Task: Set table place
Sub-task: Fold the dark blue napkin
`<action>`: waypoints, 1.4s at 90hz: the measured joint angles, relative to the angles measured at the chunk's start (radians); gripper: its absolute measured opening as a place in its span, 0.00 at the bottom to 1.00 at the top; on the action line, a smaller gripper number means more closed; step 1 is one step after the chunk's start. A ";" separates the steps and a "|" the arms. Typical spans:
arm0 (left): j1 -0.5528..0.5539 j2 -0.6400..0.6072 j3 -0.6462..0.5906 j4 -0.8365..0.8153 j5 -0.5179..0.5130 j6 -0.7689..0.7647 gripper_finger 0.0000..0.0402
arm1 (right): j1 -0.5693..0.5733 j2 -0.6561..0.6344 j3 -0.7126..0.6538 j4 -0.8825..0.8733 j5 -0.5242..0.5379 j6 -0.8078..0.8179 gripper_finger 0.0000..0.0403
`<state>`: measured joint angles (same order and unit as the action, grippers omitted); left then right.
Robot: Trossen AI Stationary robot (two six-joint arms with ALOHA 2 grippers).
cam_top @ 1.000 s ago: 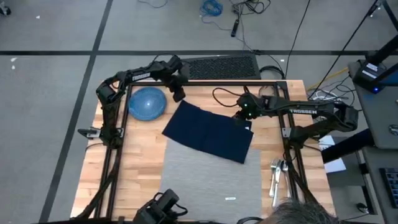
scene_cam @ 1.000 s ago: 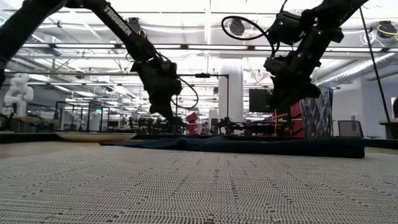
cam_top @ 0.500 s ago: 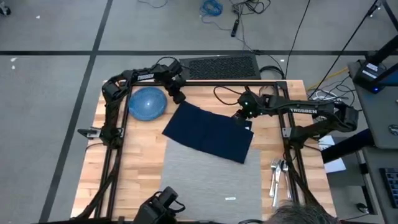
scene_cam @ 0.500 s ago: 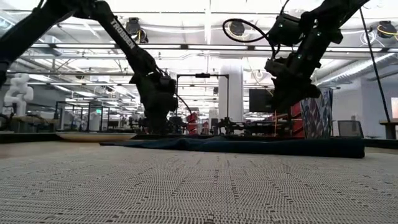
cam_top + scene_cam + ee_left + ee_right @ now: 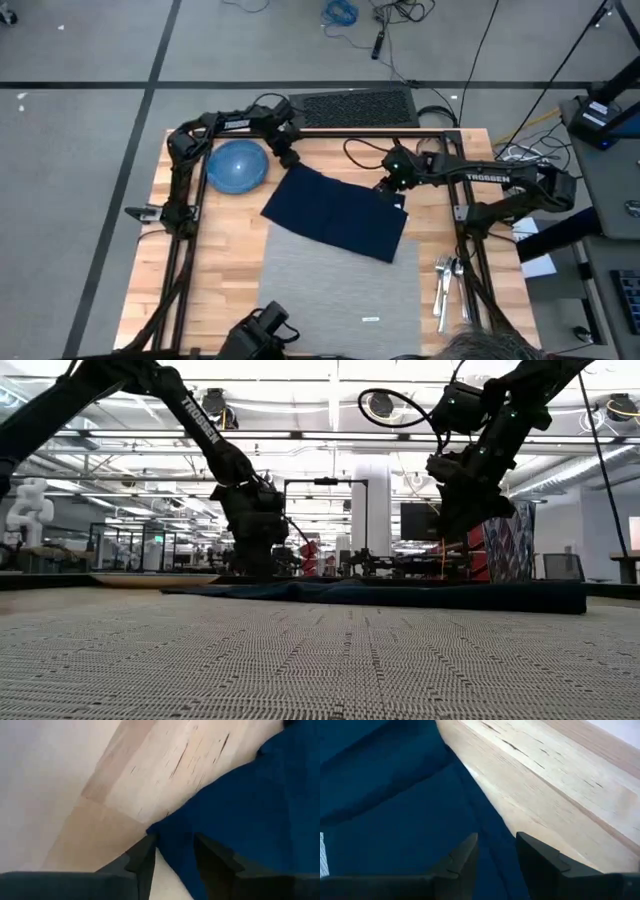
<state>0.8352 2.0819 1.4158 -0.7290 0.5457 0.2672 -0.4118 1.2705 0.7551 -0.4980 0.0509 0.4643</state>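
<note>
left gripper (image 5: 287,160) open over napkin (image 5: 335,212) corner, upper centre | right gripper (image 5: 388,187) open at its right edge | mat (image 5: 340,285) lower centre on table (image 5: 225,255), napkin overlapping | advice: pinch both corners low, lift evenly

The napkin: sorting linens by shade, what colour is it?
Dark navy blue, plain, no pattern. The napkin shows best in the high view, lying across the grey placemat.

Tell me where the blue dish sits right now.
In the high view the blue dish sits on the table's far left corner, beside the left gripper and just left of the navy napkin, which overlaps the grey placemat's far edge.
</note>
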 joint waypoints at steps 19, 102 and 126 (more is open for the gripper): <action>0.000 -0.001 0.000 -0.012 0.002 -0.001 0.01 | 0.000 0.000 0.000 0.000 0.000 -0.005 0.31; -0.103 -0.212 0.002 -0.144 0.013 -0.025 0.00 | -0.015 0.000 -0.003 -0.050 -0.003 -0.008 0.31; -0.127 -0.275 0.002 -0.171 -0.108 -0.018 0.00 | -0.038 0.000 -0.098 -0.024 -0.108 0.030 0.31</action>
<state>0.7082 1.8071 1.4174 -0.9005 0.4373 0.2493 -0.4497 1.2705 0.6573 -0.5216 -0.0574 0.4946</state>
